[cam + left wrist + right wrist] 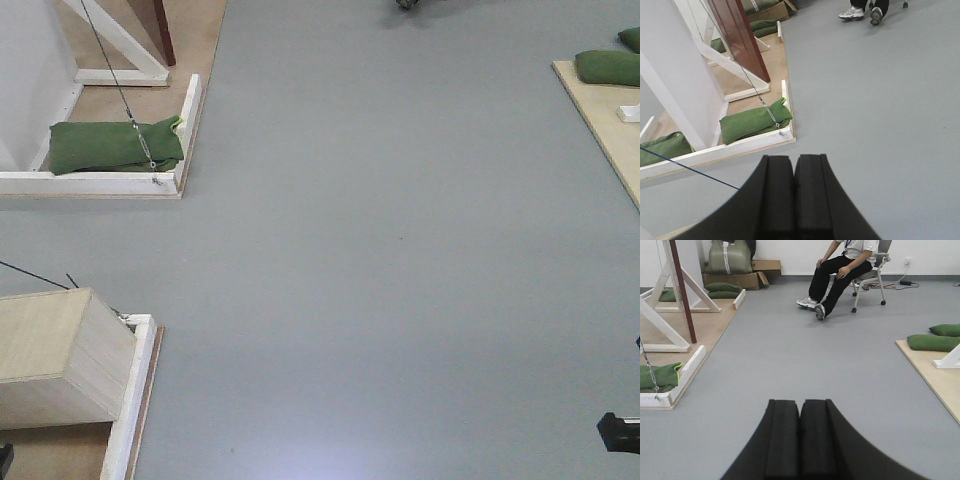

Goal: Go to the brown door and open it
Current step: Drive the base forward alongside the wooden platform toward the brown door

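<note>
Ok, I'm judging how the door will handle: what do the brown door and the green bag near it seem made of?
The brown door looks like wood under glossy reddish-brown varnish; its face shows a faint sheen. The green bag looks like matte cloth, slumped and creased, so probably loosely filled.

Grey floor open ahead; white frame, sandbag block left toward brown door.

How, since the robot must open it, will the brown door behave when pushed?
Probably stiff and fairly heavy: the door looks like tall glossy wood. Its frame likely won't tip, being braced and weighted by a sandbag.
</note>
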